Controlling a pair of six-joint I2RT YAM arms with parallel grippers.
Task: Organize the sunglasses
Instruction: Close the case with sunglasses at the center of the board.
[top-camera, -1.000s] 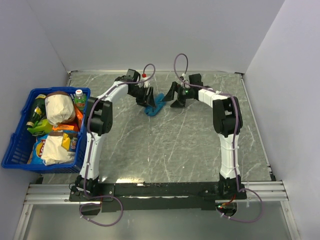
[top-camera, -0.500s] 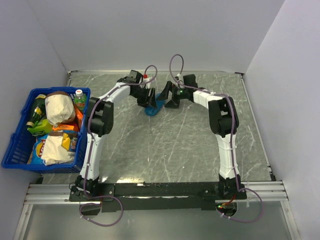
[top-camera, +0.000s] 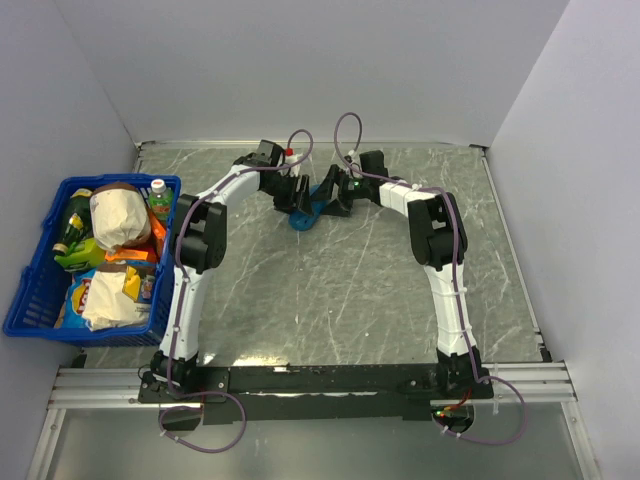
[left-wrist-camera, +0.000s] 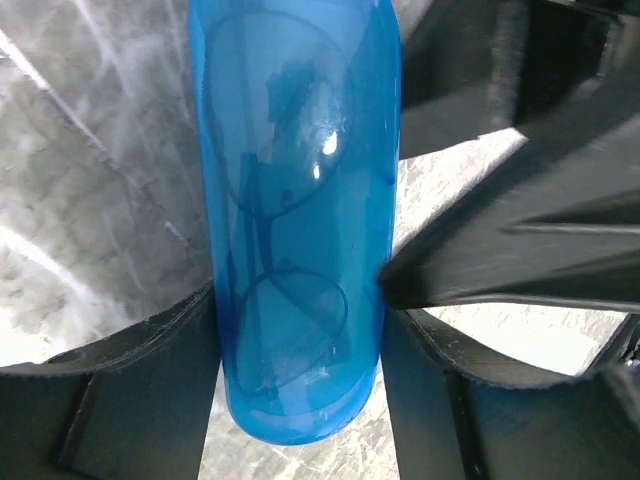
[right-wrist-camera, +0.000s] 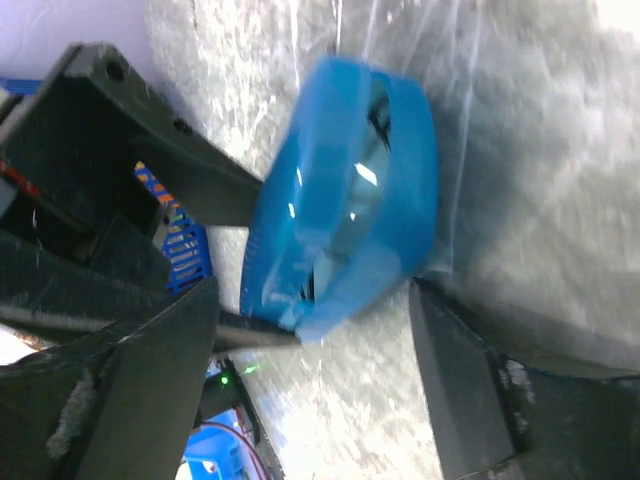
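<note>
The sunglasses (left-wrist-camera: 290, 300) show as thin dark rims through the translucent blue case (left-wrist-camera: 300, 120) they lie inside. The case (top-camera: 306, 213) rests on the marble table at the back middle. My left gripper (left-wrist-camera: 300, 335) is shut on the case's near end, a finger pressed to each long side. My right gripper (top-camera: 333, 195) has come in from the right. Its jaws (right-wrist-camera: 315, 300) stand open on either side of the case (right-wrist-camera: 340, 200), and one of its fingers (left-wrist-camera: 480, 270) touches the case's side. A dark seam runs between lid and base.
A blue basket (top-camera: 118, 181) full of groceries stands at the table's left edge. White walls close the table at the back and on both sides. Both arms reach in together at the back centre.
The right gripper has moved left across the table until it meets the case. The left gripper has kept its hold, and the case has stayed put.
</note>
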